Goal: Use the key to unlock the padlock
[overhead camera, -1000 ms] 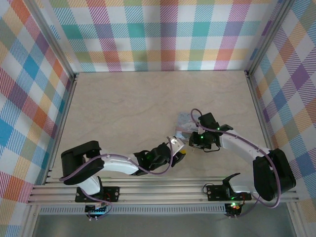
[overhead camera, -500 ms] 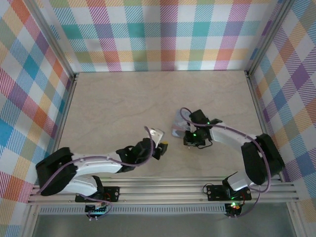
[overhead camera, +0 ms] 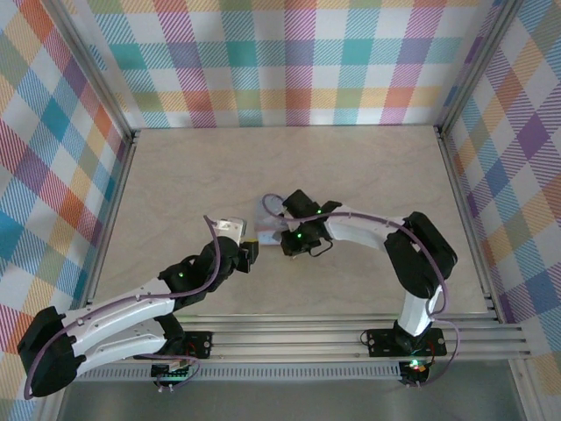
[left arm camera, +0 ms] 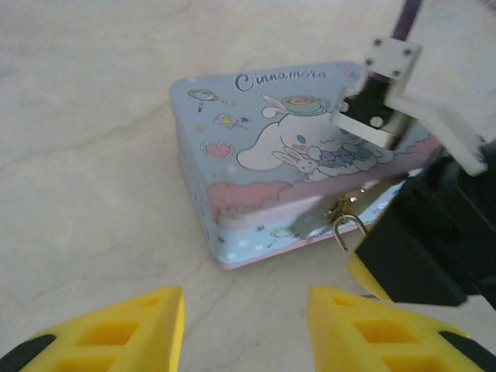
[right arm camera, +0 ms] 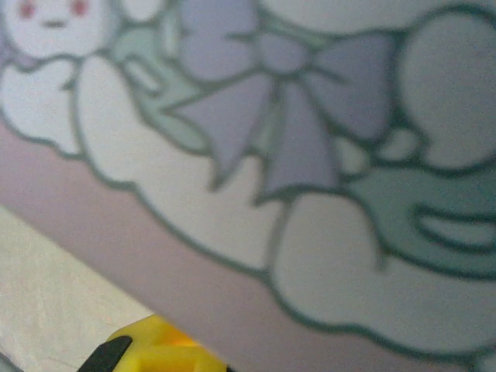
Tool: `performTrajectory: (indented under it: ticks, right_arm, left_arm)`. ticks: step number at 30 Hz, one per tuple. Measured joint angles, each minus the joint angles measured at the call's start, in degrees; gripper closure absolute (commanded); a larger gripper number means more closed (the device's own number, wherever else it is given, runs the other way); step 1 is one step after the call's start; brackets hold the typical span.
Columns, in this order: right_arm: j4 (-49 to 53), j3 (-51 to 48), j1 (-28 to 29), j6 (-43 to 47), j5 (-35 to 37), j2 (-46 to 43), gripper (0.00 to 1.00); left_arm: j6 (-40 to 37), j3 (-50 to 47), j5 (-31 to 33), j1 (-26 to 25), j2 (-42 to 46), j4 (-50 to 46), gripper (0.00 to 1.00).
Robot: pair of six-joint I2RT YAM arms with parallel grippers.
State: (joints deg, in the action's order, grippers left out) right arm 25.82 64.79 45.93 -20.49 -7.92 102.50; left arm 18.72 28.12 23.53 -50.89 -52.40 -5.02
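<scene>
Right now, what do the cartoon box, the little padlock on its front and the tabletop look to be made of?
The box looks like thin printed tin: glossy print, rounded pressed corners. The padlock looks metal: its shackle glints pale; body too blurred. The tabletop is smooth, marble-patterned, perhaps laminate.

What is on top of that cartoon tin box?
Nothing loose lies on the tin box lid. The right arm reaches over one end, covering the print there. A padlock hangs at the front edge.
</scene>
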Motion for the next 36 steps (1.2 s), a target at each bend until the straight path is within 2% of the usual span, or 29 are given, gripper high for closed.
performTrajectory:
  ticks: [5, 13, 19, 25, 29, 36]
  right_arm:
    - [-5.66, -8.63, 1.07, -0.48, -2.75, -3.74, 1.00]
    - [-16.31, -22.86, -6.54, -4.11, -12.63, -13.40, 1.00]
    - [-22.10, -24.11, -8.66, -9.64, -16.04, -13.20, 1.00]
    - [-30.80, -26.71, -10.71, -17.42, -16.39, -13.18, 1.00]
    - [-31.78, -26.47, -11.93, -20.55, -15.37, -13.09, 1.00]
    - [-30.84, -24.11, -12.28, -22.40, -13.35, -11.43, 0.88]
  left_arm:
    - [2.05, 1.57, -0.55, 0.50, 1.31, -7.30, 0.55]
    - [4.90, 7.17, -5.88, 1.33, -3.54, -10.82, 0.57]
    - [7.26, 7.63, -9.16, 1.33, -6.54, -10.19, 0.59]
    - [9.22, 7.39, -10.64, 1.44, -6.54, -7.85, 0.61]
    - [10.08, 7.56, -11.13, 1.53, -7.32, -6.88, 0.60]
    - [9.99, 8.48, -12.46, 1.55, -11.98, -4.72, 0.59]
